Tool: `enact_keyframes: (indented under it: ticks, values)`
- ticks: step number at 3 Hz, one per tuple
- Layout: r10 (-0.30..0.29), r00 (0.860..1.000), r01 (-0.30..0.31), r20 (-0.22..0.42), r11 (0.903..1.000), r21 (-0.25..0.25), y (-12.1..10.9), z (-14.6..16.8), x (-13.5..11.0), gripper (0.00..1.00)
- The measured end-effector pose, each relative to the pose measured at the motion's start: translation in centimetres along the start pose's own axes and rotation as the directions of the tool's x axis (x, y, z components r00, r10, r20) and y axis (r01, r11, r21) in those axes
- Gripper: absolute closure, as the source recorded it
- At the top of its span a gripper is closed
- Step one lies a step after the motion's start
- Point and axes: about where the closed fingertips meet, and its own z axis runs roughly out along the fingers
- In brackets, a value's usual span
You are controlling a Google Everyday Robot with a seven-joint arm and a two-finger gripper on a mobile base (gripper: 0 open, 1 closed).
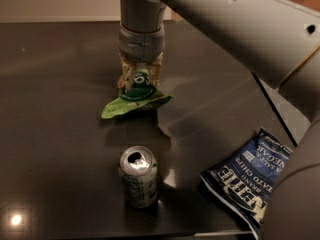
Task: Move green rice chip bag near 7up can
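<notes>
The green rice chip bag (134, 100) is light green with a dark green round logo, and it hangs crumpled just above the dark table. My gripper (140, 82) points straight down from the grey wrist and is shut on the bag's top, with a finger on either side of the logo. The 7up can (138, 176) stands upright with its silver top open, nearer the camera and a short way below the bag in the view. A gap of dark table lies between bag and can.
A dark blue chip bag (252, 176) lies flat at the right, close to the can. The dark glossy table (55, 109) ends at a front edge just below the can. My large grey arm (260, 34) crosses the upper right.
</notes>
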Motion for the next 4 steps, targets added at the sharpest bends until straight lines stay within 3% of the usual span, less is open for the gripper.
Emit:
enact_keyframes:
  ticks: [1,2,4]
  values:
    - [-0.044,0.999,0.044,0.023,0.999,-0.002,1.0,0.1,-3.3,1.0]
    - [-0.079,0.996,0.079,0.037,0.9969,0.001,2.1,0.5,-6.0,0.84]
    - [-0.138,0.989,0.136,0.055,0.9903,0.027,2.6,0.5,-8.8,0.38]
